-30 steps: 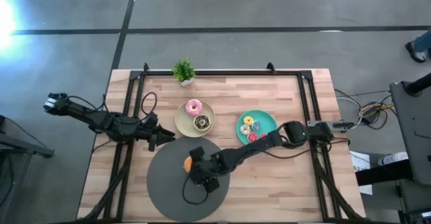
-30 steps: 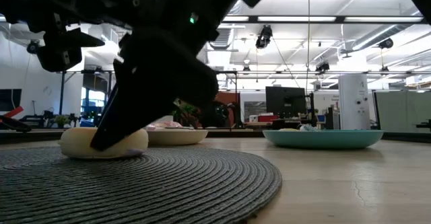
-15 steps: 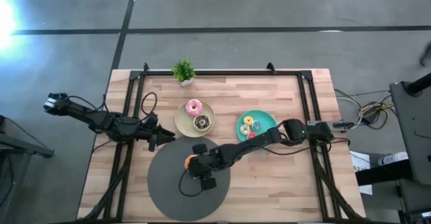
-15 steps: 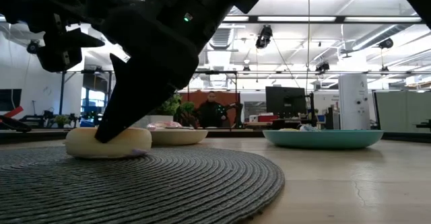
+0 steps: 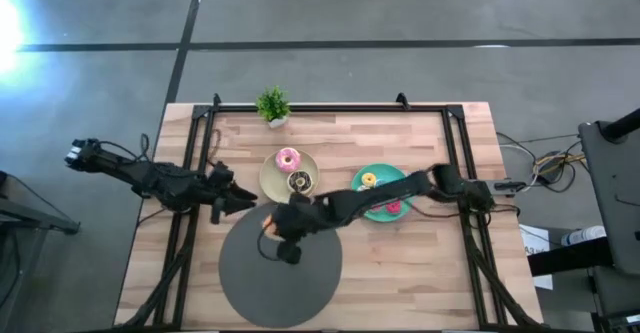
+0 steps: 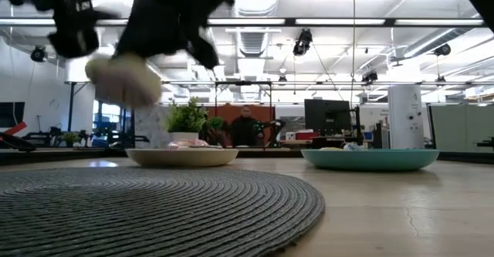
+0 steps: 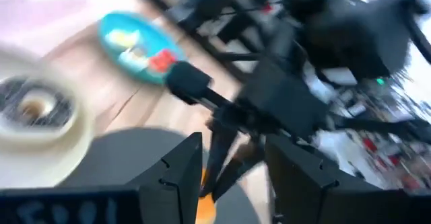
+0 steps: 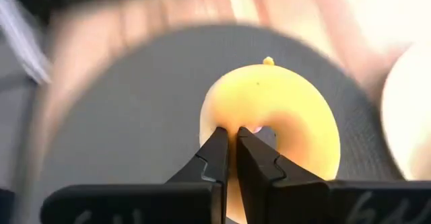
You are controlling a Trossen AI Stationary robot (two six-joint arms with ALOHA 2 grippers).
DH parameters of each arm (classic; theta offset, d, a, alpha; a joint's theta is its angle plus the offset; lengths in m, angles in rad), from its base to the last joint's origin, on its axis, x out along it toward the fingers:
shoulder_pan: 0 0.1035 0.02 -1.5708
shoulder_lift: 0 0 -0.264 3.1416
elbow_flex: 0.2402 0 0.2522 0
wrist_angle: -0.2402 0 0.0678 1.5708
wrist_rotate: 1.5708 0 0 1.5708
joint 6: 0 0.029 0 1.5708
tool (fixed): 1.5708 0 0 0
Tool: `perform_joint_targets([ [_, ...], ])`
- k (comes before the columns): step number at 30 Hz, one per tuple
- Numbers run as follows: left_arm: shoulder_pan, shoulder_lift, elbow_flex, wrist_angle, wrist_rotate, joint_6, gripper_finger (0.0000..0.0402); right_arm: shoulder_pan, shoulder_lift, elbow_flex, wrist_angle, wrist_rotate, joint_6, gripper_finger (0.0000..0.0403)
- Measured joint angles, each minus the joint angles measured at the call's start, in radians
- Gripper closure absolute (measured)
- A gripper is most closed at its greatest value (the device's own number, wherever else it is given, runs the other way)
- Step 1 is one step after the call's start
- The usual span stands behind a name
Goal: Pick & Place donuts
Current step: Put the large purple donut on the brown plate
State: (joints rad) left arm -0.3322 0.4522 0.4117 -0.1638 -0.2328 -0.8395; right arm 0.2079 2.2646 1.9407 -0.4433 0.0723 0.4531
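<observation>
Right tool [image 8: 230, 158] grips donut [image 8: 279, 126] above mat [image 5: 250, 283]; beige plate [image 5: 272, 178] near.

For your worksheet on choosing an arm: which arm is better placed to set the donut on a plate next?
The right. Its gripper is shut on the donut, lifted off the mat. The left gripper waits beside the beige plate, holding nothing.

my table [image 5: 440, 273] is pale wood planks with a black frame round its edges. on it sit a big dark grey mat [image 5: 250, 293] at the near side, a beige plate [image 5: 272, 176] and a teal plate [image 5: 400, 178] side by side behind it, and a small potted plant [image 5: 272, 105] at the far edge.
</observation>
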Motion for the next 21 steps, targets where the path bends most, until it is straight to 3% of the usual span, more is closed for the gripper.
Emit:
perform_joint_targets([
  [5,-0.016,-0.015,0.122,-0.122,0.025,0.167,0.0265,-0.064,-0.13,-0.089,0.065,-0.175,0.185,0.039],
  [7,-0.023,-0.007,0.192,-0.256,-0.032,0.224,0.0266,-0.091,-0.184,-0.148,0.104,-0.169,0.315,0.039],
  [10,-0.039,0.034,0.286,-0.429,-0.18,0.319,0.0271,-0.126,-0.281,-0.264,0.247,-0.031,0.543,0.039],
  [13,-0.06,0.083,0.329,-0.489,-0.334,0.402,0.0275,-0.148,-0.376,-0.403,0.47,0.169,0.763,0.039],
  [15,-0.074,0.122,0.327,-0.475,-0.419,0.444,0.0276,-0.16,-0.407,-0.491,0.656,0.269,0.868,0.039],
  [18,-0.086,0.197,0.29,-0.378,-0.566,0.527,0.0276,-0.179,-0.408,-0.589,0.949,0.331,0.985,0.039],
  [21,-0.086,0.284,0.248,-0.247,-0.777,0.617,0.0276,-0.181,-0.385,-0.628,1.119,0.418,1.078,0.039],
])
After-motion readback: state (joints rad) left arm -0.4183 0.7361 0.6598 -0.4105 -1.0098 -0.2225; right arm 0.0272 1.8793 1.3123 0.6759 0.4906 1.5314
